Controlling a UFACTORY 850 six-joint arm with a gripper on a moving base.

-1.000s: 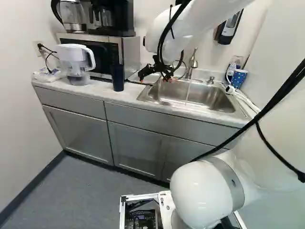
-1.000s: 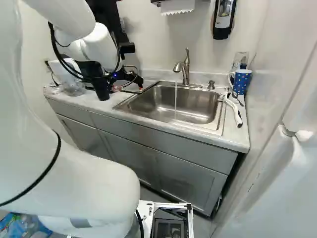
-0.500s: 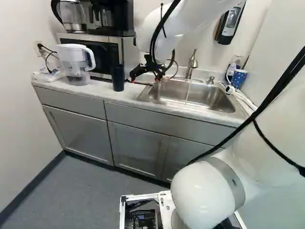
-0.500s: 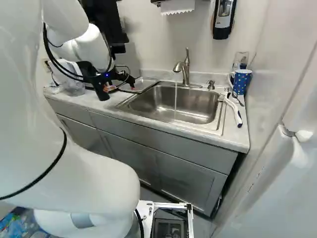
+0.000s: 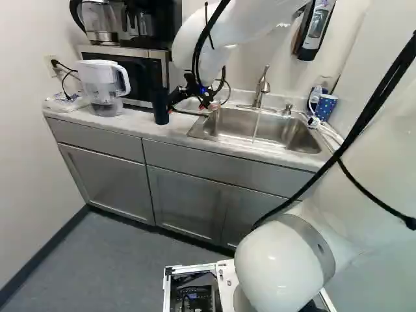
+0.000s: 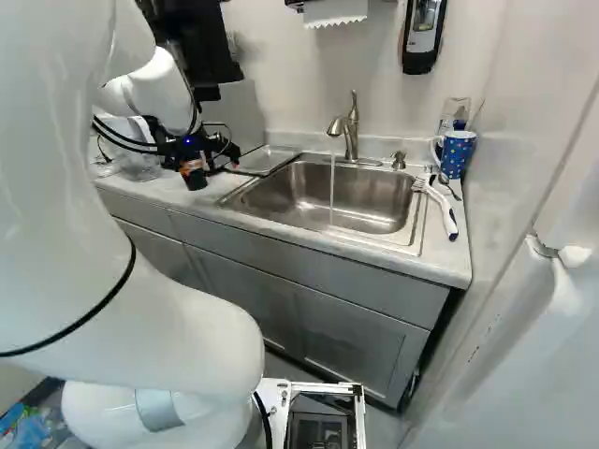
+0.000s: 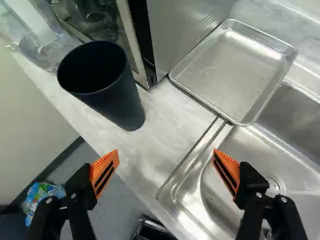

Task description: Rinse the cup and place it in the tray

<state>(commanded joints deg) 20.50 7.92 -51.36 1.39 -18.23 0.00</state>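
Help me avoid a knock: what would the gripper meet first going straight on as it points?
Likely the countertop between the dark cup and the sink; depth is unclear, so the gripper might brush the cup.

Looks past the jaws down onto a pale counter (image 7: 165,117) and the sink, with a bit of grey floor at lower left.

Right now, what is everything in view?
cup: one, dark blue, on counter
sink: one, silver, in counter
tray: one, silver, by sink
faucet: one, silver, behind sink
brush: one, white, beside sink
mug: one, spotted blue, behind brush
microwave: one, silver, behind cup
pitcher: one, white, before microwave
coffee maker: one, black, on microwave
kettle: one, clear, on microwave
dispenser: one, black, on wall
cabinets: several, grey, under counter
arm: one, white, over counter
jaws: two, black, open near cup
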